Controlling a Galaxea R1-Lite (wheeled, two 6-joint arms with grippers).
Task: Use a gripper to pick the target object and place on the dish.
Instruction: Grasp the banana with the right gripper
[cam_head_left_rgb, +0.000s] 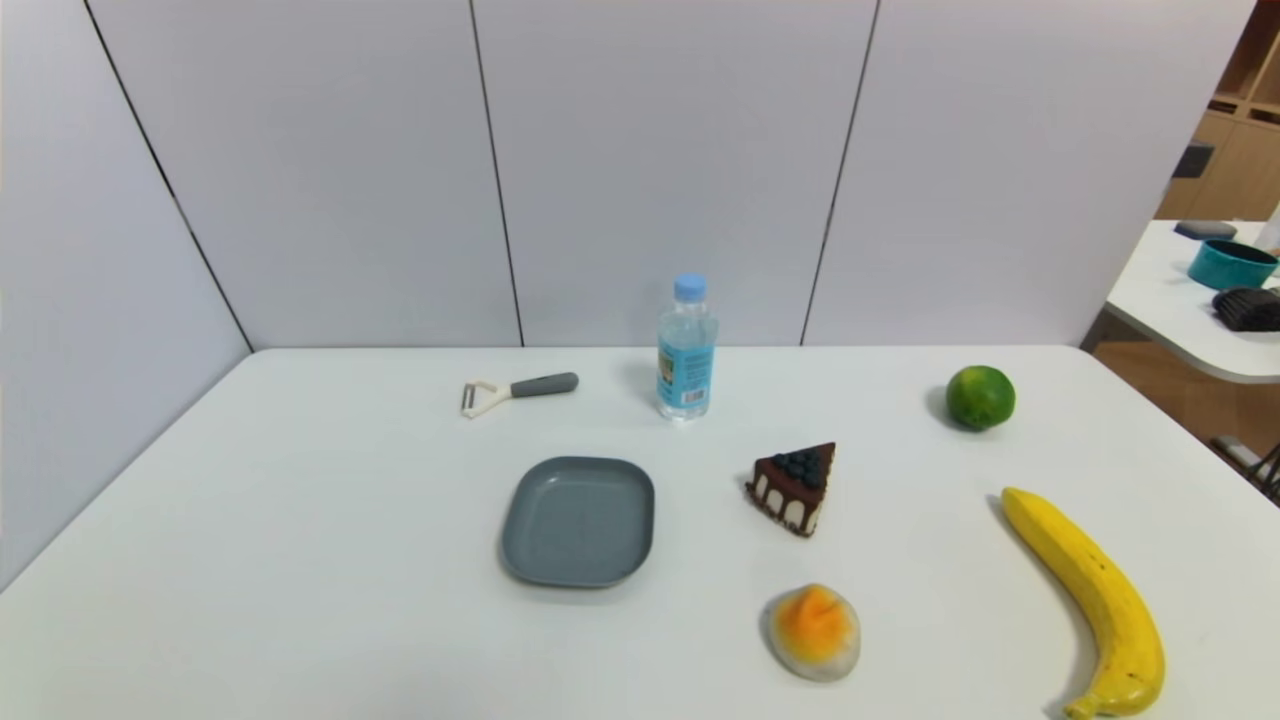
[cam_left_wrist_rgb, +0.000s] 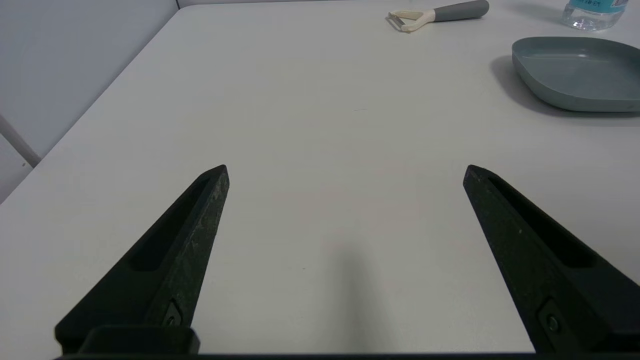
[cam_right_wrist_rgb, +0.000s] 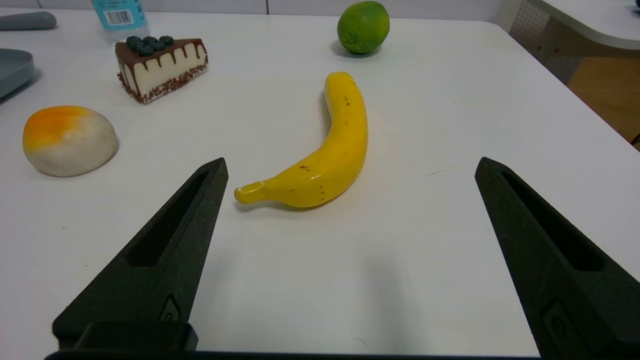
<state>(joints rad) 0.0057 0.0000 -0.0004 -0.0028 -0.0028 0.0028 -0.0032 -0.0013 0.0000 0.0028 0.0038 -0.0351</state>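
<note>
In the head view, the dish (cam_head_left_rgb: 579, 522) sits just left of centre, below the peeler (cam_head_left_rgb: 542, 385) and bottle (cam_head_left_rgb: 686, 350), with the cake (cam_head_left_rgb: 795, 485) right of it and the banana (cam_head_left_rgb: 1095, 605) at lower right, its end seemingly near the frame's bottom edge.

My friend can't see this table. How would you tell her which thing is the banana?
On the white table, look to the right of the square grey dish, past the chocolate-topped cake slice. The banana lies near the right edge, closer to the robot than the round green lime. It alone is long, curved and yellow.
</note>
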